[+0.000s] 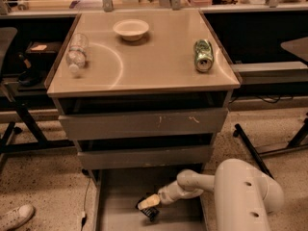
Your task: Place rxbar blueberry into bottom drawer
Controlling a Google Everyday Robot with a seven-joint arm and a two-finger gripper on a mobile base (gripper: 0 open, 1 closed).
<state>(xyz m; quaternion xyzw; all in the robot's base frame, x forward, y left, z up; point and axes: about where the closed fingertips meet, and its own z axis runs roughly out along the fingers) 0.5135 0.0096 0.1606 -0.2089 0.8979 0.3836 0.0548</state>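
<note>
The bottom drawer is pulled out at the foot of the grey cabinet, its flat grey floor showing. My gripper reaches from the right, down inside the drawer, low over the floor. The rxbar blueberry, a small dark wrapper, sits right under the gripper's tip and touches it, at or just above the drawer floor. My white arm fills the lower right and hides the drawer's right side.
On the cabinet top lie a clear plastic bottle at the left, a white bowl at the back and a crushed green can at the right. The two upper drawers stand slightly open. A shoe is at the lower left.
</note>
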